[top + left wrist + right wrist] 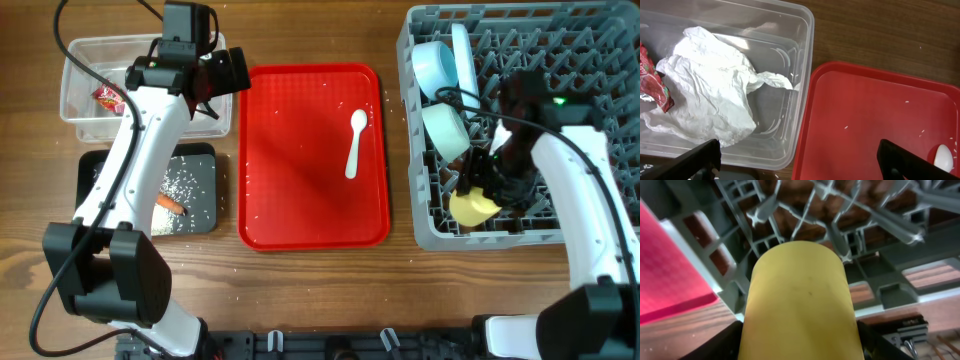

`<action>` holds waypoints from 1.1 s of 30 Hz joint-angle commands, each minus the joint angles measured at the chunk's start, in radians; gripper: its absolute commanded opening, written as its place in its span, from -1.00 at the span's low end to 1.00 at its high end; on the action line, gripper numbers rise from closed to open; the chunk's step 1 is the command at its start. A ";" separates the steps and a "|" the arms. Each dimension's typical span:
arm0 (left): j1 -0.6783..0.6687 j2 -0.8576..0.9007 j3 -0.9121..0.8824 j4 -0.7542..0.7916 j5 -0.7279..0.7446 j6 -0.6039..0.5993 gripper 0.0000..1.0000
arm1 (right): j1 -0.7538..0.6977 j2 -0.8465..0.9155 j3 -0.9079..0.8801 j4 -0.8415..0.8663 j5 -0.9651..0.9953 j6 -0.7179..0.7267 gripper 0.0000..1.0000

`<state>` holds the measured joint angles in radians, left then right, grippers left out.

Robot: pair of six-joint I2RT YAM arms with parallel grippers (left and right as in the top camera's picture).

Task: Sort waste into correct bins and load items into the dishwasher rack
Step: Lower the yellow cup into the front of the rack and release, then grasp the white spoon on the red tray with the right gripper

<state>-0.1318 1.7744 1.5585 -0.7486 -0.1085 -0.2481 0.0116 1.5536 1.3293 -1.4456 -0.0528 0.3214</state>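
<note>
Left of the red tray (pixel 300 190), the left claw (pixel 797 167) hangs spread wide above the rim of the clear tub (pixel 807 75). Right of the tray, the right claw (pixel 482 188) clenches the yellow cup (pixel 800 305) at the near corner of the rack (pixel 430 237) (pegs crowd close). The spoon (pixel 355 143) lies on the tray, bare room around it.

Left wrist view: wrapper (pixel 652 82) cut by left edge; spoon (pixel 943 158) only partly visible at lower right. Right wrist view: cup (pixel 800 305) blurred, near end cut off.
</note>
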 commanded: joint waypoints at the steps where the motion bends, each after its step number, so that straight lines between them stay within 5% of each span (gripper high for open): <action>1: -0.001 -0.011 0.004 0.003 -0.020 0.005 1.00 | 0.023 0.037 -0.027 0.069 -0.043 0.011 0.22; 5: -0.001 -0.011 0.004 0.003 -0.020 0.005 1.00 | 0.027 0.074 -0.028 0.085 -0.041 0.011 0.98; 10: -0.001 -0.011 0.004 0.003 -0.020 0.005 1.00 | 0.027 0.064 0.079 0.085 -0.042 0.010 0.89; 15: -0.001 -0.011 0.004 0.003 -0.020 0.005 1.00 | 0.151 0.058 0.463 0.068 -0.034 -0.031 0.68; 23: -0.001 -0.011 0.004 0.006 -0.020 0.006 1.00 | 0.339 0.376 0.476 0.476 -0.035 0.001 0.66; 33: 0.046 -0.011 0.004 0.043 -0.181 0.006 1.00 | 0.369 0.699 0.476 0.597 -0.053 0.048 0.38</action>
<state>-0.1196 1.7744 1.5585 -0.7162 -0.2165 -0.2481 0.3576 2.1883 1.8019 -0.8577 -0.0967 0.3397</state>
